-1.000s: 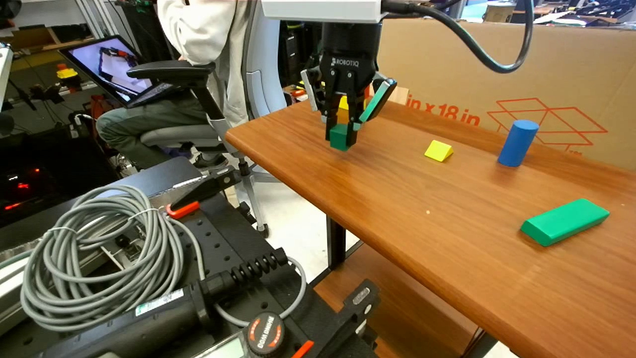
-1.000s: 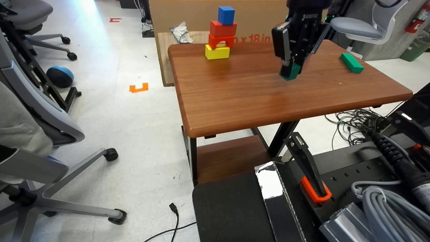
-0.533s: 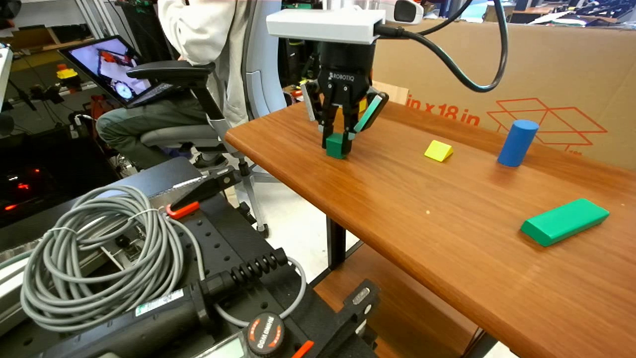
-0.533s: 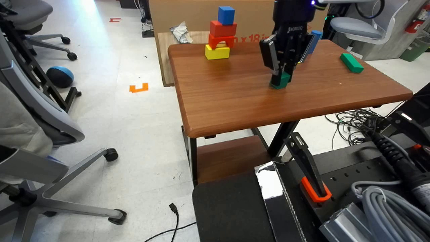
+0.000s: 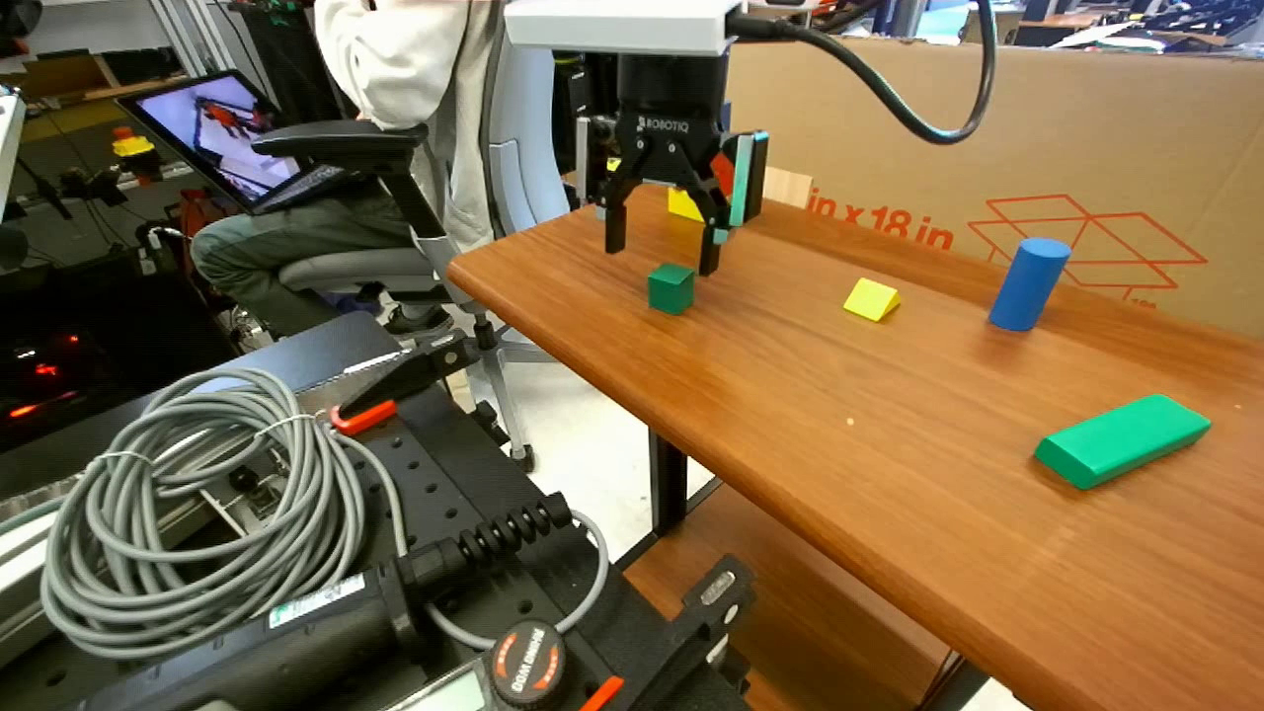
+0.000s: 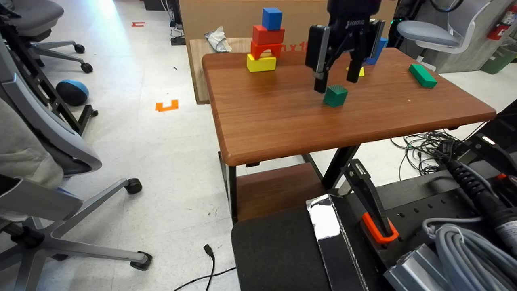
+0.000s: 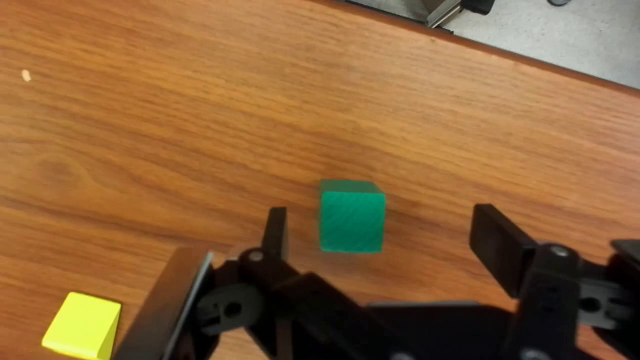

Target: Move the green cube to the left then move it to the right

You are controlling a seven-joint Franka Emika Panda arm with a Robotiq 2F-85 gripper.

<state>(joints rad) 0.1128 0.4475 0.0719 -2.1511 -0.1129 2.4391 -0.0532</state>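
Dark green matte cube sits free on the wooden bench, your black tool spread above it. One move likely done; whether your rightward one remains, can't tell.

In both exterior views the gripper has spread its jaws and risen off the green cube, clasped half a second ago. The cube now sits free on the table

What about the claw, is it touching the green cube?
Apart: in the wrist view, wooden tabletop shows on both sides between the green cube and the open claw.
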